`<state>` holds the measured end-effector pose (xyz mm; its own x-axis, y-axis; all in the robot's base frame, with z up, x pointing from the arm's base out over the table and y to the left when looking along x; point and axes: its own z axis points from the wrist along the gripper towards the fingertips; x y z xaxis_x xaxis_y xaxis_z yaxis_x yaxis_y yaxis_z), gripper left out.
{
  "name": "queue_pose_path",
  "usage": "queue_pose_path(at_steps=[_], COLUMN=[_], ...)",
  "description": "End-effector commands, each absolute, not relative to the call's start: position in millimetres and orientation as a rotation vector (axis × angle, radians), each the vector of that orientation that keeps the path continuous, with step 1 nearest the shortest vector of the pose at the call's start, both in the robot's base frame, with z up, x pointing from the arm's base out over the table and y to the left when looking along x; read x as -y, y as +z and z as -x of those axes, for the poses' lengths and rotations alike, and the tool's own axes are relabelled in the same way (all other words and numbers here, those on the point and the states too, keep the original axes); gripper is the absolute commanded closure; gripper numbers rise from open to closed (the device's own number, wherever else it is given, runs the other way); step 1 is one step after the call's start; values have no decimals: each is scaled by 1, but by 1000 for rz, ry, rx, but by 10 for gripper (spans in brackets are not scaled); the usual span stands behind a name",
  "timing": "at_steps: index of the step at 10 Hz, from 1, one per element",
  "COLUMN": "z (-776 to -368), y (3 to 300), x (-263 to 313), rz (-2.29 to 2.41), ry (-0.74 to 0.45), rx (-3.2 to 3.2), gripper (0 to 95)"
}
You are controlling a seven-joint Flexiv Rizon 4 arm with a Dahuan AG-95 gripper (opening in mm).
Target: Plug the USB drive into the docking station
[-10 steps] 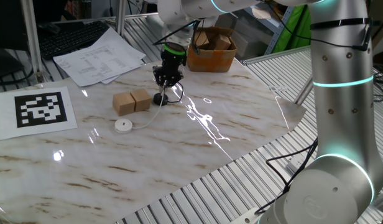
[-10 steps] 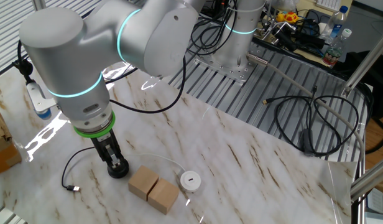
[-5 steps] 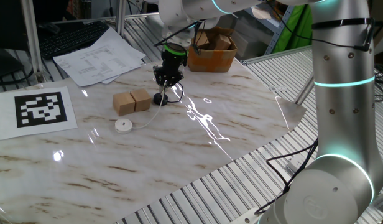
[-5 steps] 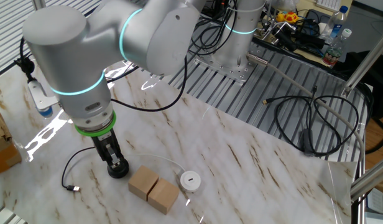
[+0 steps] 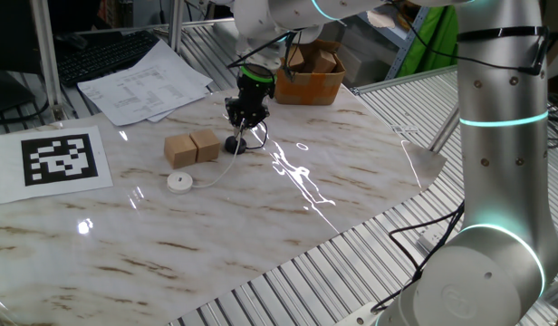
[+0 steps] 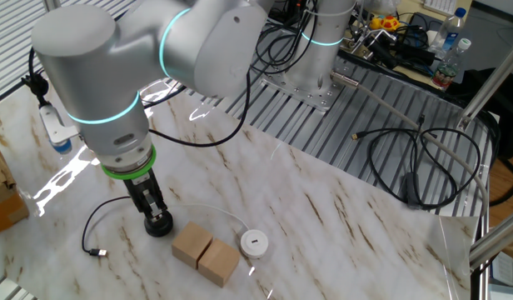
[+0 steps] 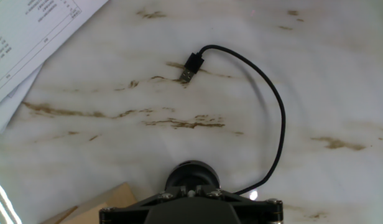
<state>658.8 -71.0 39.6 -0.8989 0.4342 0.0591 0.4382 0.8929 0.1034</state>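
Hand view hides whether the fingers (image 6: 156, 218) grip; wooden blocks (image 6: 205, 252) crowd the black dock (image 6: 159, 226).

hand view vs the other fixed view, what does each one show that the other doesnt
Only the hand view shows the printed papers at its top left. Only the other fixed view shows the two wooden blocks whole, the white round puck, the arm and the cable clutter on the bench behind. Both show the black round dock under the gripper, its black cable curling over the marble table, and the loose USB plug.
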Motion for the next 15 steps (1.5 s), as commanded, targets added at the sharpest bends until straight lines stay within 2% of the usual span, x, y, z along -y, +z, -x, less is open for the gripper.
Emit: queue_pose_path(at_steps=[1,15], z=[-658,-655], y=[19,7], x=[69,72], rz=[697,792], ry=[-180,-196], rx=[3032,3022], gripper=[950,950])
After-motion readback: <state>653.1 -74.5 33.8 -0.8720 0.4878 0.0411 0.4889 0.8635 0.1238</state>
